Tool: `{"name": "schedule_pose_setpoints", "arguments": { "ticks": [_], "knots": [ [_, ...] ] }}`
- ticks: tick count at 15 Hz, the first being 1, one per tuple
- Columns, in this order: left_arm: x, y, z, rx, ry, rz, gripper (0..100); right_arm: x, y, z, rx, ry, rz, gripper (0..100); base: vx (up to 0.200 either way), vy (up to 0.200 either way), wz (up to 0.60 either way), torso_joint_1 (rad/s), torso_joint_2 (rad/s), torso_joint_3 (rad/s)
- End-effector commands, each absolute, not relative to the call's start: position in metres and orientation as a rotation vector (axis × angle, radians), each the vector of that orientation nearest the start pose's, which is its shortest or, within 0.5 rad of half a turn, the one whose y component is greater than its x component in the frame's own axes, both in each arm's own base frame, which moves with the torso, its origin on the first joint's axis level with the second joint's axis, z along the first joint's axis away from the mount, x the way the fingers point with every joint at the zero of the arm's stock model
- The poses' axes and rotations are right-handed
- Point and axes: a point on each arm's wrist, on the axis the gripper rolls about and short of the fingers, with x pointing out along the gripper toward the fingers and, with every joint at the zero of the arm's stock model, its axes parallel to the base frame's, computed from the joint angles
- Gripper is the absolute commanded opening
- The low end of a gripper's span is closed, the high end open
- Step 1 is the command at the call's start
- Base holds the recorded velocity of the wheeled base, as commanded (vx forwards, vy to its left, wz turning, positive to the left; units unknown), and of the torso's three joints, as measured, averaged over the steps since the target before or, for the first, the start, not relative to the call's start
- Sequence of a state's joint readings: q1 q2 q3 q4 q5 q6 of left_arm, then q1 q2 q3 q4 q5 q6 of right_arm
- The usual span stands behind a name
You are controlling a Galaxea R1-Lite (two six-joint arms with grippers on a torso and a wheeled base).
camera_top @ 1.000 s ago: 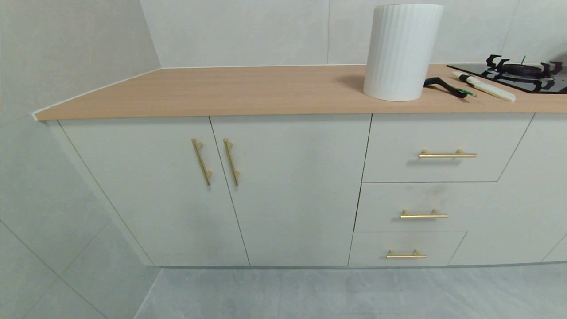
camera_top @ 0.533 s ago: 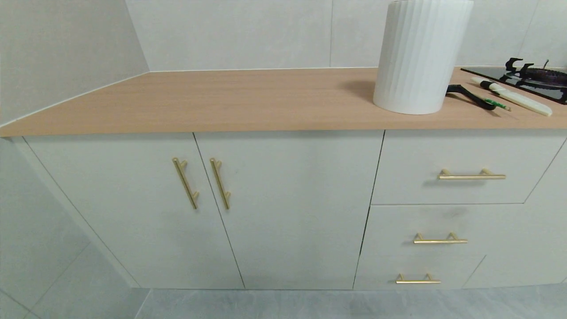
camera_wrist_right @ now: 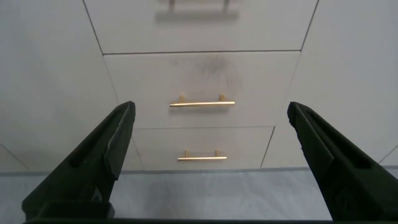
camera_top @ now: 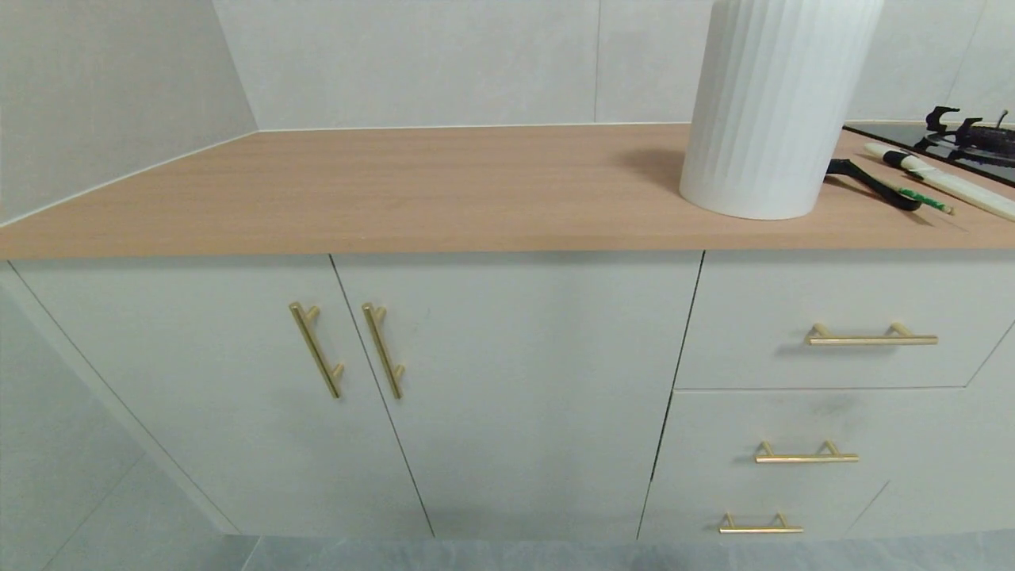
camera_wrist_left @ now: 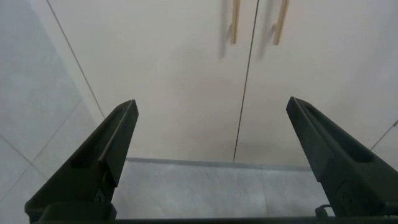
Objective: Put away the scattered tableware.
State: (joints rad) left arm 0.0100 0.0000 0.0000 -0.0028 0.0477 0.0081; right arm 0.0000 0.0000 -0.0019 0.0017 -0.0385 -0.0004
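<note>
Toppling is to be feared: utensils [camera_top: 876,184] are laid on the counter [camera_top: 396,190] just beside the white container [camera_top: 773,111], which could be struck in a reach. Left gripper [camera_wrist_left: 211,107] and right gripper [camera_wrist_right: 211,111] are held empty, jaws apart.

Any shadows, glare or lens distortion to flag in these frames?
Head view: the tall white ribbed cylinder throws a soft shadow leftward on the wooden countertop; the glossy black hob reflects light; cabinet seams splay toward the edges. Left wrist view: the gold door handles cast faint shadows. Right wrist view: even light, a faint grey patch above the gold drawer handle.
</note>
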Motion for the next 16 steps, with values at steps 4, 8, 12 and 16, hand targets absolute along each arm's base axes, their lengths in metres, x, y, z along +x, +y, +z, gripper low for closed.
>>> {"name": "schedule_pose_setpoints", "arguments": {
  "ticks": [4, 8, 12, 16],
  "knots": [
    [-0.0228, 0.0009, 0.0758, 0.008, -0.003, 0.057, 100, -0.0228, -0.0009, 0.0758, 0.000, 0.002, -0.038, 100, 0.000, -0.200, 0.00, -0.004, 0.00, 0.002],
    [-0.0228, 0.0008, 0.0758, 0.005, -0.003, 0.058, 100, -0.0228, -0.0009, 0.0758, 0.000, 0.002, -0.038, 100, 0.000, -0.100, 0.00, 0.001, 0.00, 0.001],
    [-0.0228, 0.0009, 0.0758, 0.000, -0.003, 0.060, 100, -0.0228, -0.0009, 0.0758, 0.000, 0.002, -0.038, 100, 0.000, 0.000, 0.00, 0.000, 0.00, 0.000],
    [-0.0228, 0.0009, 0.0758, -0.006, -0.003, 0.060, 100, -0.0228, -0.0009, 0.0758, 0.000, 0.002, -0.038, 100, -0.100, 0.000, 0.00, 0.005, 0.00, 0.000]
  ]
}}
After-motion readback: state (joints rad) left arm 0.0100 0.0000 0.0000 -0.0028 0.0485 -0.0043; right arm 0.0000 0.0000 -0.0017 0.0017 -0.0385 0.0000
